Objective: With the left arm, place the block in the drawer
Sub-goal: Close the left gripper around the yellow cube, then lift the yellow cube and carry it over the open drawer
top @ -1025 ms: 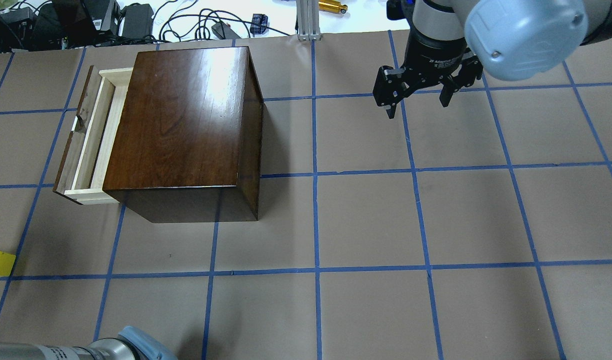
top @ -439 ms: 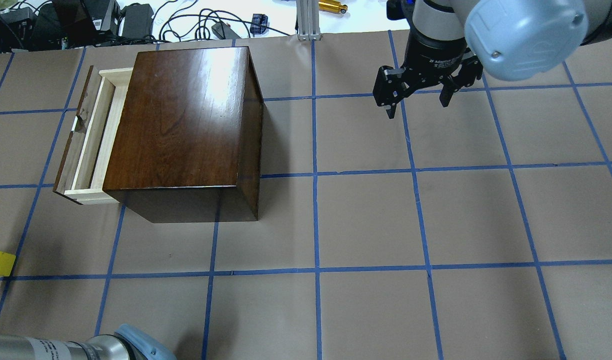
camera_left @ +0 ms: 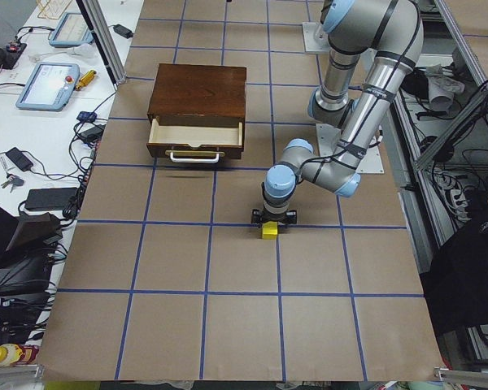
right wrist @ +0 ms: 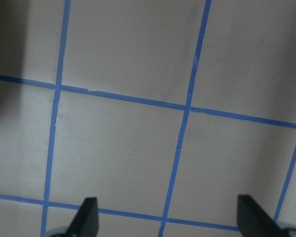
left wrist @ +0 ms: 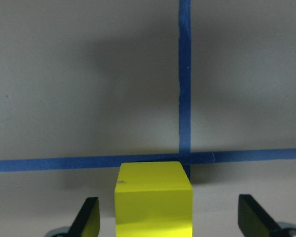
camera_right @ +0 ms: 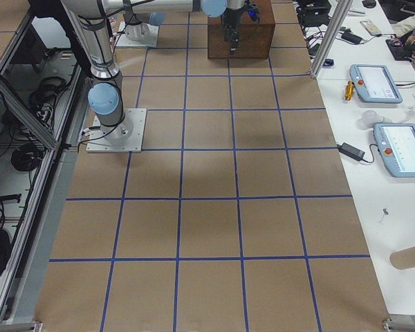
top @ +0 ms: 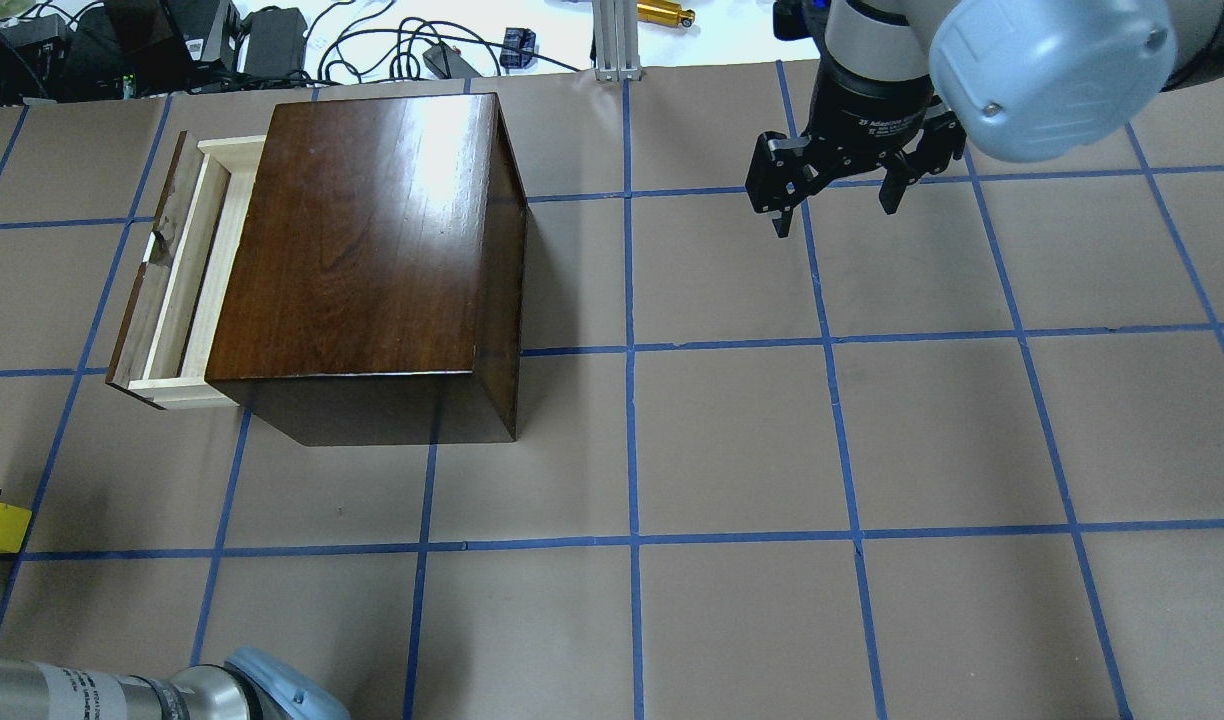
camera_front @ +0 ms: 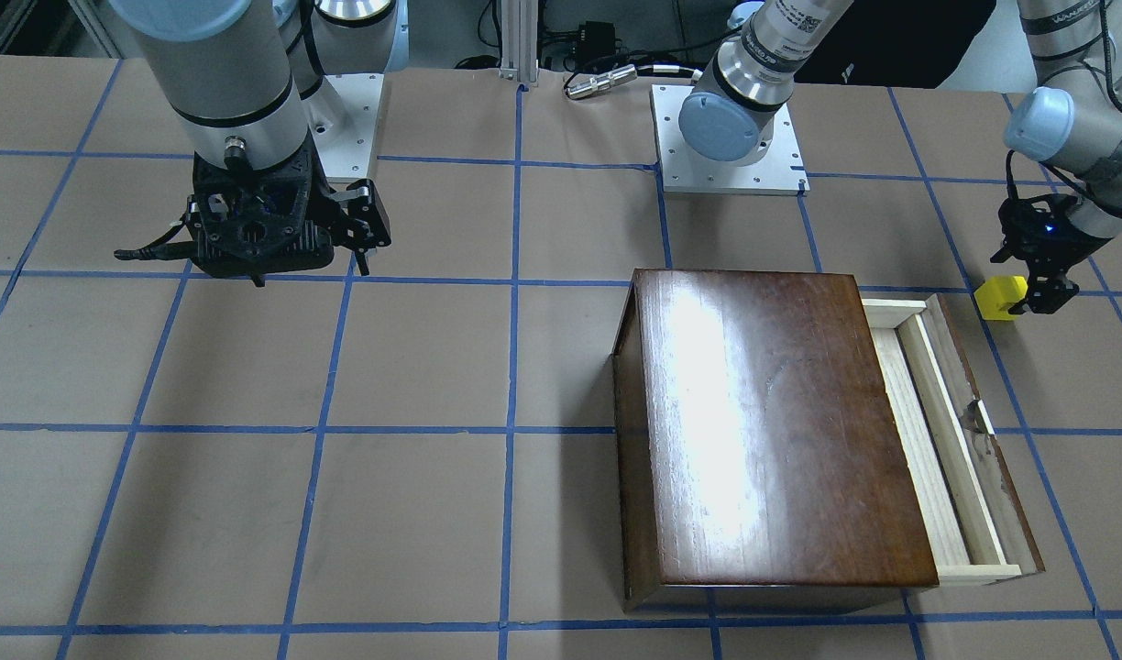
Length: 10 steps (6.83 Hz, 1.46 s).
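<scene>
Yellow block point(left wrist: 154, 195) on the counter point(left wrist: 89, 74), centred between the wide-open fingers point(left wrist: 89, 217) of the left tool point(left wrist: 170, 217), not yet gripped: pre-grasp step, seemingly; next, close on it, lift, carry to the open drawer point(camera_front: 932, 458) well apart.

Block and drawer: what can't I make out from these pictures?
Block: in the overhead view, cut by the left edge; in the left wrist view, its lower part runs off the bottom edge.
Left end effector: almost wholly outside the overhead view; too small in the front-facing view to judge its gaps to the block.
Drawer: its rear is hidden under the box in every view.
Exterior right view: drawer hidden behind the box.
</scene>
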Available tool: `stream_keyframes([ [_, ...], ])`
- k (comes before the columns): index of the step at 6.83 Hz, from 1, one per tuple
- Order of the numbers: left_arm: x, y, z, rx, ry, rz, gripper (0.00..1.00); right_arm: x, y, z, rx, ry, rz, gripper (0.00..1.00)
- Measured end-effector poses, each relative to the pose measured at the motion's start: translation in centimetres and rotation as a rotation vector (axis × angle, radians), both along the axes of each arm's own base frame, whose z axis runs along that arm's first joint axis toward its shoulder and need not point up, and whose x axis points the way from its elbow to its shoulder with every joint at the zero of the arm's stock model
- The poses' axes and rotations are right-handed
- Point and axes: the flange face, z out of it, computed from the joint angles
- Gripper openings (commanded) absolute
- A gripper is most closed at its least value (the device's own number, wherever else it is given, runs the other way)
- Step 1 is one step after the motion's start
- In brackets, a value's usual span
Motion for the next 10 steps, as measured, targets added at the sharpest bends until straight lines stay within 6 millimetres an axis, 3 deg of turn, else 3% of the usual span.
stream_keyframes([
  [1,0.3,0.1,-0.5,0.000,0.003,-0.002,1.00,0.0,0.0,0.0,0.000,0.000,0.000,1.00],
  [2,0.6,0.2,-1.0,-0.005,0.005,-0.003,0.80,0.0,0.0,0.0,0.000,0.000,0.000,1.00],
  [3,0.7,0.1,-1.3,-0.014,0.009,-0.008,0.26,0.0,0.0,0.0,0.000,0.000,0.000,1.00],
  [5,0.9,0.1,-1.4,-0.020,0.009,-0.015,0.01,0.0,0.0,0.0,0.000,0.000,0.000,1.00],
  [8,1.3,-0.3,0.4,-0.040,-0.034,-0.006,0.00,0.0,0.0,0.0,0.000,0.000,0.000,1.00],
  [10,2.1,-1.8,4.5,-0.069,-0.082,0.015,0.00,0.0,0.0,0.0,0.000,0.000,0.000,1.00],
])
